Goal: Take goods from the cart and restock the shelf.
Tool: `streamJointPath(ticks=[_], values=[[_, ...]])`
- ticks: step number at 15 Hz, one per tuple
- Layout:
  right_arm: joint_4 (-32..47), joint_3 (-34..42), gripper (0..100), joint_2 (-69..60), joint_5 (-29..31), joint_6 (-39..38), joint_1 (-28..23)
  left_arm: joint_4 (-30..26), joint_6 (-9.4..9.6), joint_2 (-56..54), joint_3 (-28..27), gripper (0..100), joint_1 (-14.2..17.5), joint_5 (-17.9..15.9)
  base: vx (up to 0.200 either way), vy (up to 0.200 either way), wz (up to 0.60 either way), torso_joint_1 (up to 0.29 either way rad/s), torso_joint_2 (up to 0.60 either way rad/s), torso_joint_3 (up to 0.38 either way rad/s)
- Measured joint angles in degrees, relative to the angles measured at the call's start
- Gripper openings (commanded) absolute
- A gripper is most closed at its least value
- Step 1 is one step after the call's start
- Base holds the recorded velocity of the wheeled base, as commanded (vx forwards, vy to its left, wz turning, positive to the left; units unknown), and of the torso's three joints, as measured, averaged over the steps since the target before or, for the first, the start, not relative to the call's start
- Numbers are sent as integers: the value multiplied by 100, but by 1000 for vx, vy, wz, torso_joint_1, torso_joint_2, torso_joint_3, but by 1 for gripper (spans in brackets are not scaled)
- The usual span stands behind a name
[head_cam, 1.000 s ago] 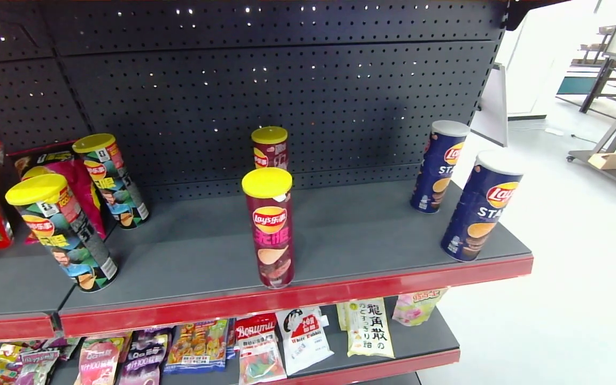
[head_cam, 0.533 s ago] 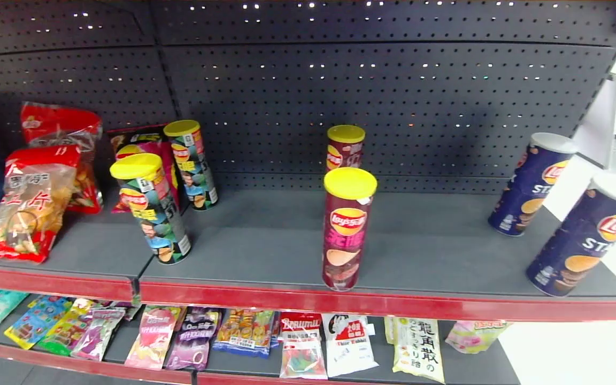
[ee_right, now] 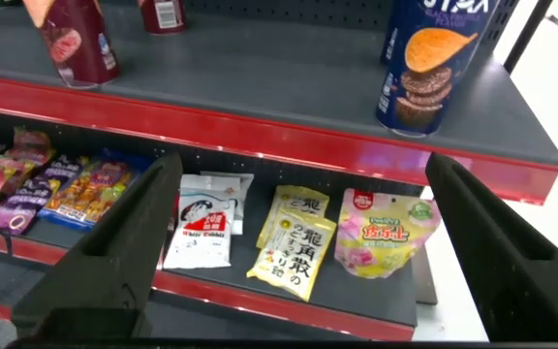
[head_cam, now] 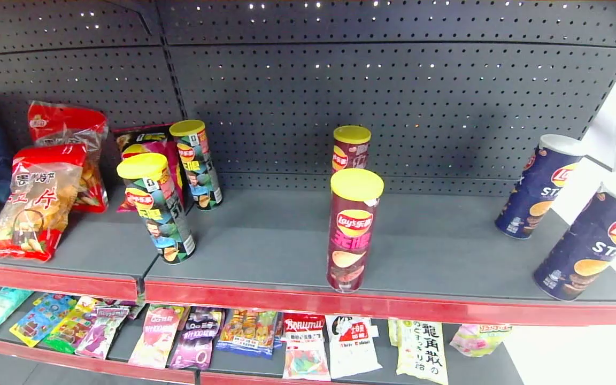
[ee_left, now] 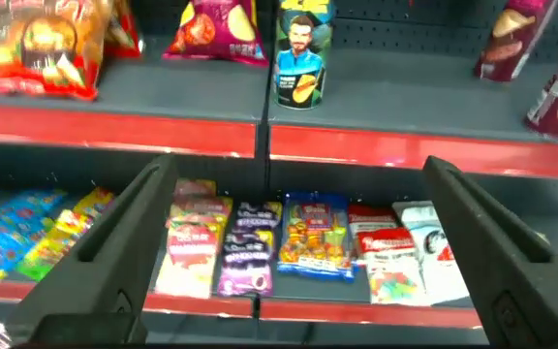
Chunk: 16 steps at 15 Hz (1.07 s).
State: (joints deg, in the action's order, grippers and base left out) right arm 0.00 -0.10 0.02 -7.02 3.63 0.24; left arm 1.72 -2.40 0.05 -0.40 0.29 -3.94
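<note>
Left tool (ee_left: 296, 167) and right tool (ee_right: 303, 161), released and empty, face the shelf's (head_cam: 393, 307) red edge; bare room lies at the maroon can's (head_cam: 353, 235) three o'clock.

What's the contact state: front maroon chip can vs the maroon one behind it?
Apart. Right wrist view shows bare shelf between the front maroon can and the rear maroon can.

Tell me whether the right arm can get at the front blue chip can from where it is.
Probably yes. The right gripper is open and empty, and the front blue chip can stands by the shelf's red edge with nothing before it. The gripper looks lower, so it must rise first.
</note>
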Motion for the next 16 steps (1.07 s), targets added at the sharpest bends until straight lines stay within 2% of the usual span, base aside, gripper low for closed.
streamJointPath(ticks=[2,3,4,5,6,8,9,10,11,13,16], values=[[-43,10,100,0,-9,-68,-4,90,-28,-2,10,100,-5,-363,0,0,0,0,0,0],[-40,10,100,0,-4,-52,-6,117,82,-2,10,100,-5,-460,0,0,0,0,0,0],[-38,10,100,0,0,-44,-4,110,324,5,13,100,0,-484,0,0,0,0,0,0],[-38,10,100,0,2,-51,-4,99,384,13,24,100,6,-304,0,0,0,0,0,0],[-40,10,100,0,7,-52,-4,77,385,16,27,100,12,123,0,0,0,0,0,0],[-40,10,100,0,10,-51,-6,-229,88,6,27,100,11,513,0,0,0,0,0,0],[-40,10,100,0,10,-52,-11,-250,207,5,18,100,9,469,0,0,0,0,0,0],[-38,10,100,0,10,-62,-11,-247,439,2,13,100,6,149,0,0,0,0,0,0],[-33,10,100,0,11,-73,-11,-245,540,0,13,100,4,2,0,0,0,0,0,0],[-33,10,100,0,10,-84,-11,-234,265,-2,16,100,4,178,0,0,0,0,0,0],[-33,10,100,0,13,-88,-11,-234,258,-2,22,100,4,227,0,0,0,0,0,0]])
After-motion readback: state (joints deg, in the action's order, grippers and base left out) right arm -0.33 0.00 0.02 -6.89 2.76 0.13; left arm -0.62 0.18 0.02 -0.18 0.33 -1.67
